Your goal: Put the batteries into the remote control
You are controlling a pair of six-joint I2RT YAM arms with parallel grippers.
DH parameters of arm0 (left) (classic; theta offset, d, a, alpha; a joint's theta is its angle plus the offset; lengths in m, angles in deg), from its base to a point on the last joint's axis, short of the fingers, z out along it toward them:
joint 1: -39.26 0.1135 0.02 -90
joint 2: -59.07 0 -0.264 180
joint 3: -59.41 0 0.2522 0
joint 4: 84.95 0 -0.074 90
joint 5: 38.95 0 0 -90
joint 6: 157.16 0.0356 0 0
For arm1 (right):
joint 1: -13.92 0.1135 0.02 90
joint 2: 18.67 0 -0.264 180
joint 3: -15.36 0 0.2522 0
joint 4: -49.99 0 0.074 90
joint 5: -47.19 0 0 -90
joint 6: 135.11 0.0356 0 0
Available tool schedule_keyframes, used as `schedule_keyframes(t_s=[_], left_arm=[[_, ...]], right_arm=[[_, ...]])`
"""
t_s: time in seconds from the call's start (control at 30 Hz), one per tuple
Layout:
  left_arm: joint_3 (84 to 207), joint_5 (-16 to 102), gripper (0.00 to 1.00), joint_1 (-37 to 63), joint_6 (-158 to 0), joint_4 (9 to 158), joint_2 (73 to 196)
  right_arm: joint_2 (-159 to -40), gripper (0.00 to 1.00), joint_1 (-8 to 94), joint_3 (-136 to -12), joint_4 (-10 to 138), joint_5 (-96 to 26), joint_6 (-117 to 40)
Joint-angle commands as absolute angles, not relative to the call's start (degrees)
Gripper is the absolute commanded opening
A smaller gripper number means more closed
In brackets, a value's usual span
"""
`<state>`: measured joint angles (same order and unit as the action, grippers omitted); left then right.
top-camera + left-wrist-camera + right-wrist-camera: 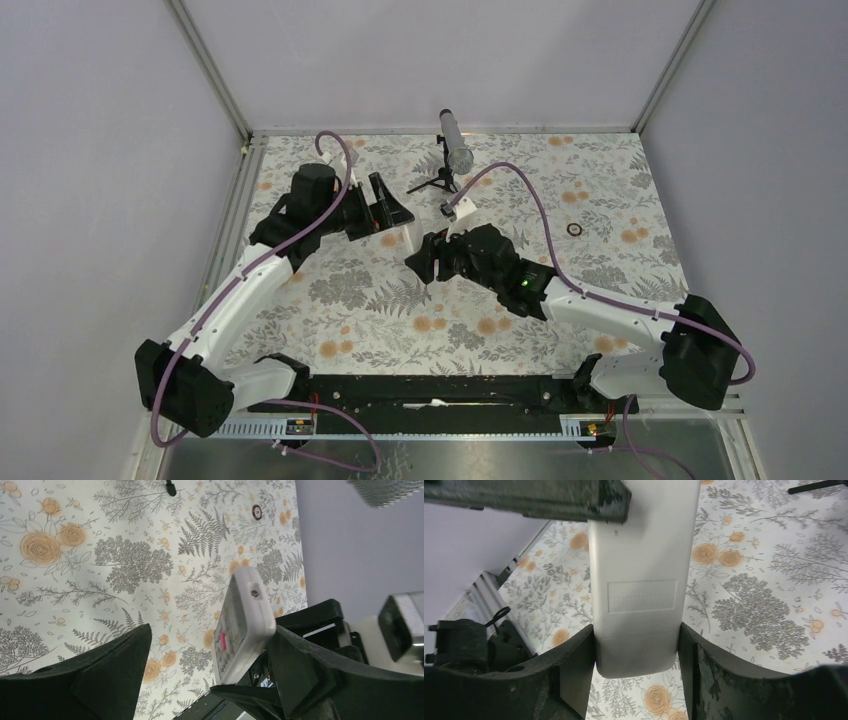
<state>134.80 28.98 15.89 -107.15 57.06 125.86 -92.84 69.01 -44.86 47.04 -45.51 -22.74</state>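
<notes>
The white remote control (640, 580) is held off the flowered table, its plain back with a ribbed patch facing the right wrist camera. My right gripper (636, 645) is shut on its lower end, one finger on each long side. In the left wrist view the remote (242, 620) shows its grey buttons and one red one. My left gripper (200, 640) is open, with the remote close to its right finger (300, 665). From above, the remote (413, 237) sits between the left gripper (385, 213) and the right gripper (428, 255). No batteries are in view.
A small tripod holding a grey cylinder (457, 145) stands at the back centre. A small dark ring (574, 228) lies on the mat at the right, also in the left wrist view (257, 512). Enclosure walls and metal rails border the table.
</notes>
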Motion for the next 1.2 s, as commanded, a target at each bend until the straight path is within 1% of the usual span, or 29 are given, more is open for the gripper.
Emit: schedule_keyframes(t_s=[0.0,0.03,0.13,0.23,0.63,0.8,0.83,0.87,0.9,0.93,0.97,1.03,1.07,1.1,1.17], left_arm=[[135.22,30.09,0.89,14.62,-107.21,56.32,127.13],[135.27,29.07,0.88,14.35,-107.35,56.74,127.51],[135.22,27.45,0.74,13.88,-107.67,58.16,127.78],[135.76,29.10,0.65,13.86,-107.04,57.91,127.58],[135.68,24.42,0.45,13.86,-111.34,59.50,132.55],[136.10,23.81,0.31,14.10,-111.04,59.80,132.66],[136.04,23.75,0.27,14.19,-111.00,59.77,132.60],[136.02,23.60,0.21,14.28,-110.94,59.88,132.60],[135.86,23.19,0.13,14.41,-110.88,60.03,132.60],[135.84,22.70,0.07,14.62,-110.72,60.20,132.55],[135.68,21.94,0.00,14.92,-110.56,60.39,132.51],[135.57,20.58,0.00,16.16,-110.03,60.82,132.06],[135.20,20.04,0.00,17.27,-109.95,61.36,131.49],[134.64,19.34,0.00,18.52,-110.00,62.23,130.78],[133.11,16.62,0.00,21.38,-110.12,64.91,128.98]], right_arm=[[-94.61,0.40,69.42,-49.29,48.45,-50.76,-26.16],[-95.07,0.40,69.46,-49.72,48.87,-50.65,-26.27],[-96.45,0.40,69.56,-50.94,49.83,-50.52,-26.51],[-97.20,0.41,69.57,-51.41,50.26,-50.54,-26.69],[-97.70,0.44,69.56,-51.10,46.70,-45.88,-27.05],[-97.87,0.44,69.56,-51.08,47.13,-45.18,-26.70],[-97.86,0.44,69.56,-51.00,47.14,-45.30,-26.61],[-97.68,0.45,69.56,-50.78,47.19,-45.40,-26.32],[-97.55,0.48,69.56,-50.63,47.29,-45.62,-25.87],[-97.40,0.55,69.56,-50.55,47.42,-45.80,-25.26],[-97.17,0.65,69.54,-50.43,47.69,-46.06,-24.61],[-96.03,0.90,69.49,-49.71,47.88,-47.43,-23.46],[-95.00,0.97,69.47,-49.03,47.34,-47.57,-23.13],[-93.33,0.99,69.42,-48.06,46.34,-47.11,-23.01],[-90.33,1.00,69.34,-46.21,44.35,-46.18,-22.32]])
